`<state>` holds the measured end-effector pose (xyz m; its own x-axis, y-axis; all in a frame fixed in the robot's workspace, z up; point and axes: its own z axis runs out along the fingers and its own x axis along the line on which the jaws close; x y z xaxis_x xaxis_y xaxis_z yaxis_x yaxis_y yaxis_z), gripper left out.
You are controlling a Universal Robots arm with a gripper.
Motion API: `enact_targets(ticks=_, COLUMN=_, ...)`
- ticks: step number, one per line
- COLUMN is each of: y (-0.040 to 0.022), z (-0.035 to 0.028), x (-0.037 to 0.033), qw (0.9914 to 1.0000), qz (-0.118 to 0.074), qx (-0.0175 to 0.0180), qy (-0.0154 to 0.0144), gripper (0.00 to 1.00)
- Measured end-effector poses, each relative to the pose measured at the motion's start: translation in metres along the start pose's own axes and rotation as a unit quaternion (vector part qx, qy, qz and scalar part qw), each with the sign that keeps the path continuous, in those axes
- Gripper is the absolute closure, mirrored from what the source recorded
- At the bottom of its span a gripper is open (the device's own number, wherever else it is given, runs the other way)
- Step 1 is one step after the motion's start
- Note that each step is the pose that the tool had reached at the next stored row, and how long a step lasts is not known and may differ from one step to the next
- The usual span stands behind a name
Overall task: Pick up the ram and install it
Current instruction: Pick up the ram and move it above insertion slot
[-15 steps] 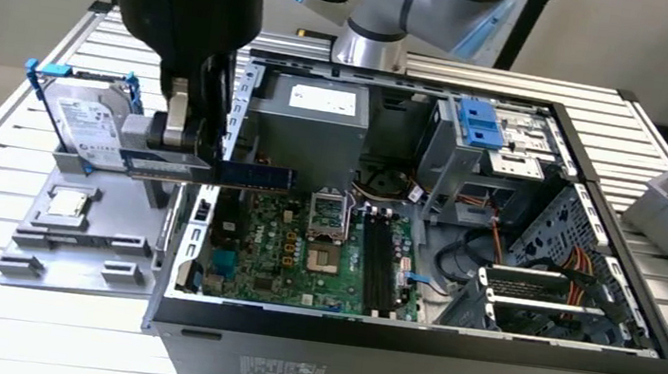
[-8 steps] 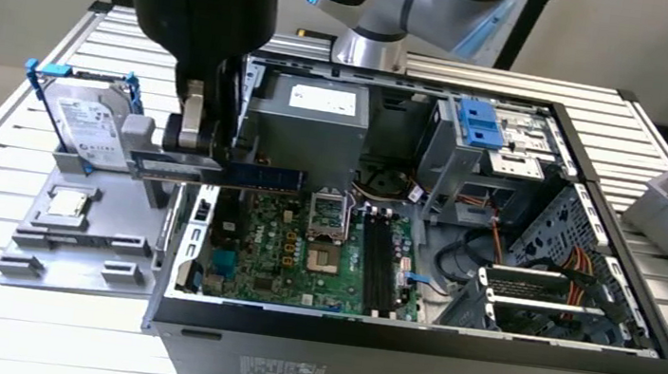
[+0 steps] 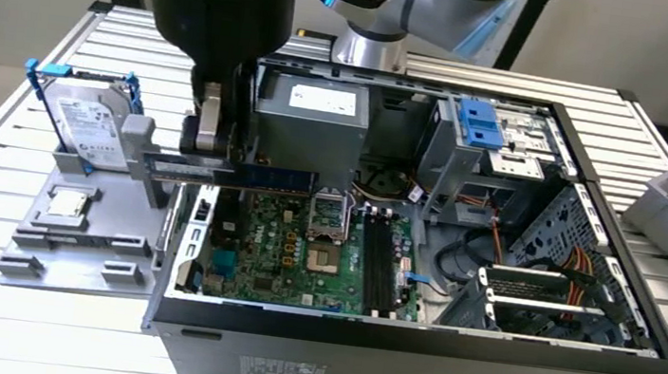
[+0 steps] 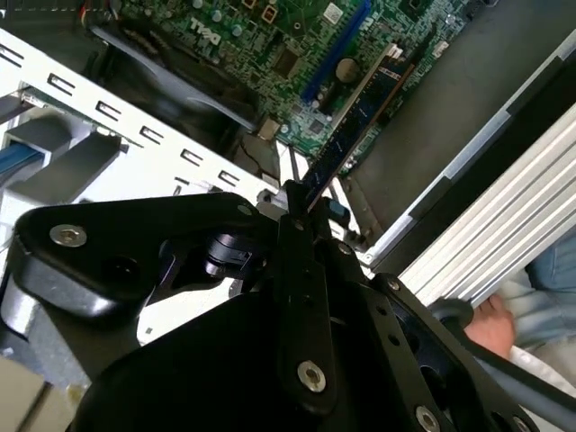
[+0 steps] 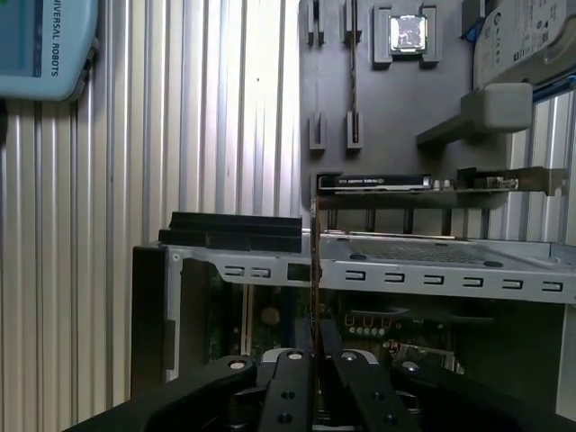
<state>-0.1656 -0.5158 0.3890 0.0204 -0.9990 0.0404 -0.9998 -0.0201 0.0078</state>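
Where black fingers (image 4: pixel 299 261) pinch, thin flat ram (image 4: pixel 357 120)

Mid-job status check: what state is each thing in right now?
Gripper: shut on the ram.
Ram: held near its middle over the motherboard, not seated in a slot.
Computer case: lying on its side, open.
Hard drive: standing upright on the gray tray.
Processor chip: lying flat in the tray.

High exterior, close wrists, shared motherboard (image 3: pixel 281 252)
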Motion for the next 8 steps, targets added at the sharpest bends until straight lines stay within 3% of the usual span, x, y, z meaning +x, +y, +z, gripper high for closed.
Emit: enact_targets(ticks=8, y=-0.0088, z=-0.0001, x=0.0002, qw=1.0, qz=0.0, qx=0.0, qy=0.0, gripper=1.0)
